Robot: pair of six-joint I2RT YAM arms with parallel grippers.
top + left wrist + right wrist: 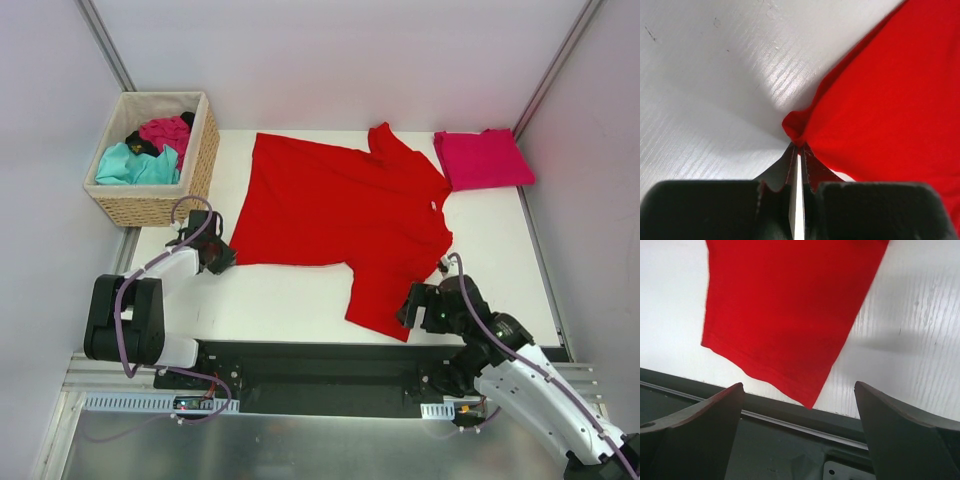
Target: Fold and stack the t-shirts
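Across the white table, a bright red t-shirt lying flat. At its near-left hem corner, left gripper clamped tight on cloth; over the near-right sleeve, right gripper wide apart, empty. Advisable: grab the sleeve hem squarely, then lift together.

Your white table carries two shirts. The bright red t-shirt lies spread open across the middle, one sleeve reaching the near edge and its near left corner bunched. The pinkish crimson t-shirt sits folded at the far right corner, just beside the other sleeve. You cannot tell whether the wicker basket at the far left corner stands on it.
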